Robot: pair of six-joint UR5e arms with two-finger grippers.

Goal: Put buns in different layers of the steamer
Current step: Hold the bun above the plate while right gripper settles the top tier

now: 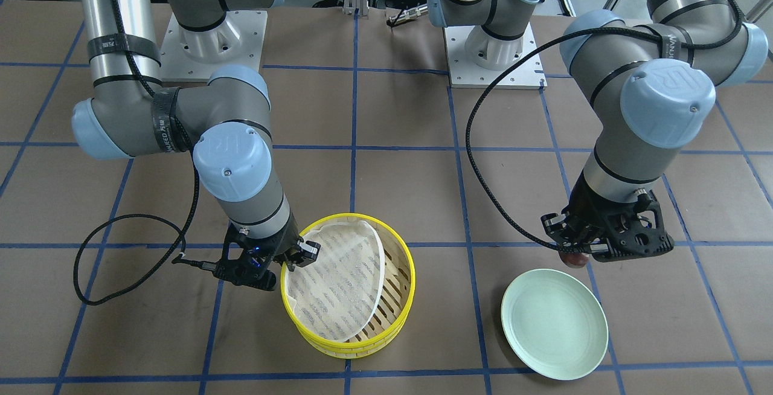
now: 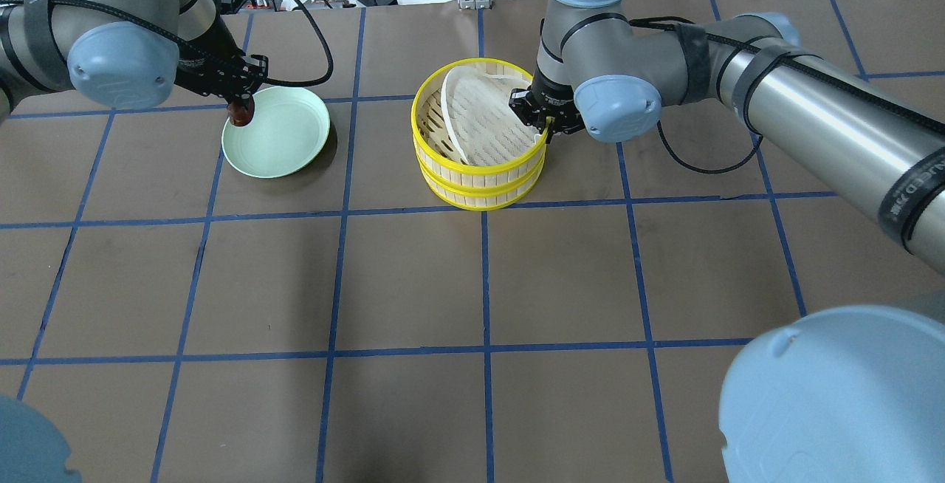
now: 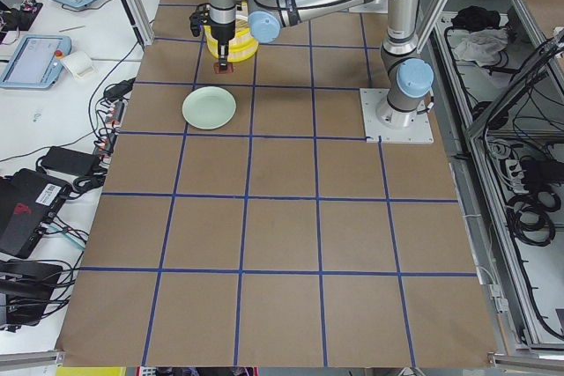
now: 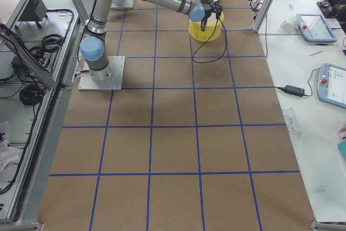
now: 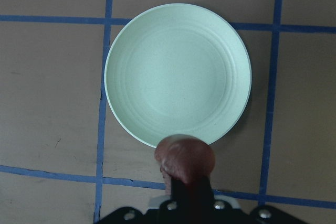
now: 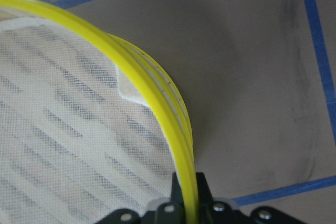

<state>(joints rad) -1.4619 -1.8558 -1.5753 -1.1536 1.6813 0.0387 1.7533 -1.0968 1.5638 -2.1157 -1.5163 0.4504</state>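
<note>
The two steamer layers (image 1: 411, 274) stand stacked, with yellow rims, in the middle of the table. The top one's white mesh liner (image 1: 336, 283) lies askew and bares some slats. My right gripper (image 1: 291, 260) is shut on the top layer's yellow rim (image 6: 157, 103), with one finger inside and one outside. My left gripper (image 1: 577, 256) is shut on the dark reddish-brown bun (image 5: 185, 158) and holds it above the edge of the pale green plate (image 5: 177, 74). The plate is empty. The cream-white bun shows in no view.
The brown table has blue tape grid lines. The plate (image 2: 284, 136) lies to the left of the steamer (image 2: 480, 173) in the overhead view. Black cables loop from both wrists. The arm bases stand at the robot's side.
</note>
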